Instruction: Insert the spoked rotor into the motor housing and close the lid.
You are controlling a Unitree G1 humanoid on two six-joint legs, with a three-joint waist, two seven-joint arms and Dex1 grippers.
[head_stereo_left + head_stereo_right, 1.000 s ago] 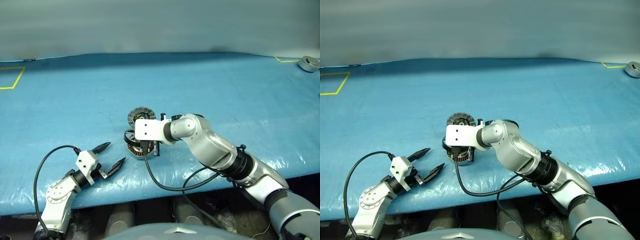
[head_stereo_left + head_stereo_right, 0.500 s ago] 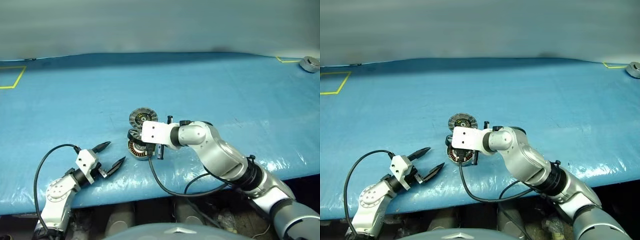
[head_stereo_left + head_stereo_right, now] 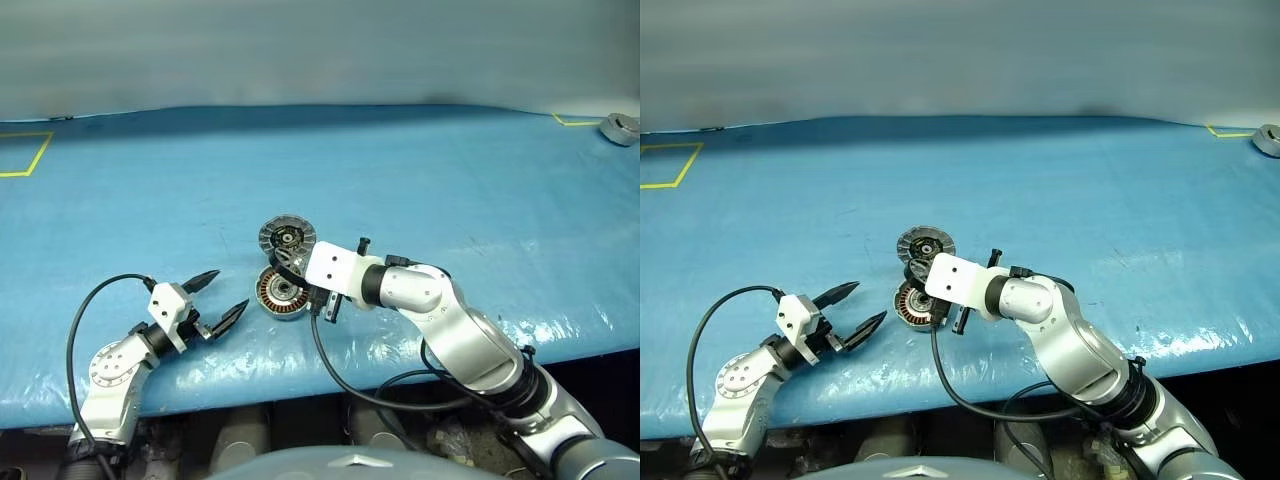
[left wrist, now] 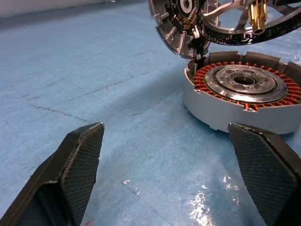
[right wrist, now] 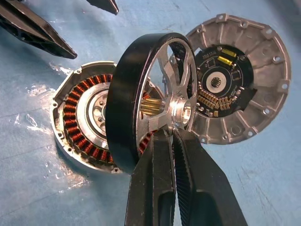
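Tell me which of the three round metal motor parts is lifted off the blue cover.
The silver spoked rotor with the dark rim, held in the right claw. The copper-wound grey housing lies flat, and the dark-faced ribbed lid is tilted up on its edge.

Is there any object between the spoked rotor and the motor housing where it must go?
Nothing visible does. The right end effector holds the spoked rotor just above the motor housing, whose winding face is uncovered. The lid is beside the housing, not over it.
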